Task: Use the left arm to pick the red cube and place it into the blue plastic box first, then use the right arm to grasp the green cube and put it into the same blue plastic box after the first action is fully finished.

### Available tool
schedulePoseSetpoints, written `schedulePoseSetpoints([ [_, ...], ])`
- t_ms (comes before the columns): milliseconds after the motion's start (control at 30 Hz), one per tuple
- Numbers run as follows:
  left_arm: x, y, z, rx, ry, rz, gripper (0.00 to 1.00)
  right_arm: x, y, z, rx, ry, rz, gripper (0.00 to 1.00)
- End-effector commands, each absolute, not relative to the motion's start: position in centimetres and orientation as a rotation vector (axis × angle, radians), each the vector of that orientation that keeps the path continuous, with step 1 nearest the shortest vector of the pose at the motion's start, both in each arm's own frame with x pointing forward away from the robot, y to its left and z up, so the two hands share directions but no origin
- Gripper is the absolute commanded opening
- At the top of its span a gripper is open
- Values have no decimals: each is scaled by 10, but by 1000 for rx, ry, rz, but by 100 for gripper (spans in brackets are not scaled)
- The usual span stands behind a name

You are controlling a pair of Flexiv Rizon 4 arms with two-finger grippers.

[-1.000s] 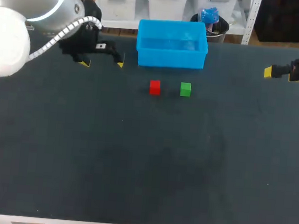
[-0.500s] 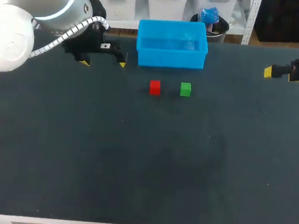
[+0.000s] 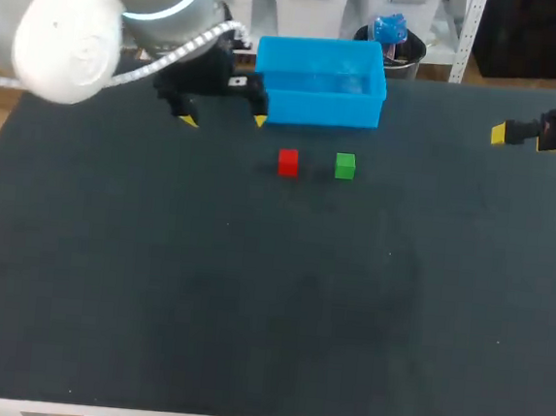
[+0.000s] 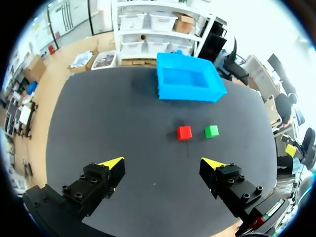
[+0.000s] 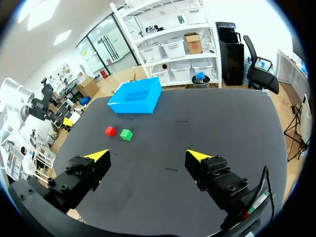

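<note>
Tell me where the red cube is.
In the head view the red cube lies just left of the green cube, nearer the camera than the blue plastic box.

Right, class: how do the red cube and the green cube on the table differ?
Colour: the red cube is red, the green cube green. Position: the red cube lies nearer the left gripper, the green cube farther from it. Both look equal in size and rest flat before the blue box.

table top: dark, matt, faintly speckled | blue plastic box: smooth plastic, slight sheen | red cube, green cube: smooth, matt | left arm: glossy white shell
</note>
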State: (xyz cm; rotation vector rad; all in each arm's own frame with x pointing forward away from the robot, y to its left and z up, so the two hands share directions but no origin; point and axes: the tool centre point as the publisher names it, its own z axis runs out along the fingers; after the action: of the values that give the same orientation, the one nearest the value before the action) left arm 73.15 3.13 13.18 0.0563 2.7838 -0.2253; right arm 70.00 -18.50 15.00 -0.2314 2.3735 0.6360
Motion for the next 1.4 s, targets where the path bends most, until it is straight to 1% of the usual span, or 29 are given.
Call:
schedulePoseSetpoints([
  [33,750,8,120,58,2835,-160,100,700,-185,150,-231,2374,636,100],
  [667,770,-35,85,64,2878,-156,100,700,-185,150,-231,2374,636,100],
  [1400,791,-49,38,32,2878,-137,100,700,-185,150,-231,2374,636,100],
])
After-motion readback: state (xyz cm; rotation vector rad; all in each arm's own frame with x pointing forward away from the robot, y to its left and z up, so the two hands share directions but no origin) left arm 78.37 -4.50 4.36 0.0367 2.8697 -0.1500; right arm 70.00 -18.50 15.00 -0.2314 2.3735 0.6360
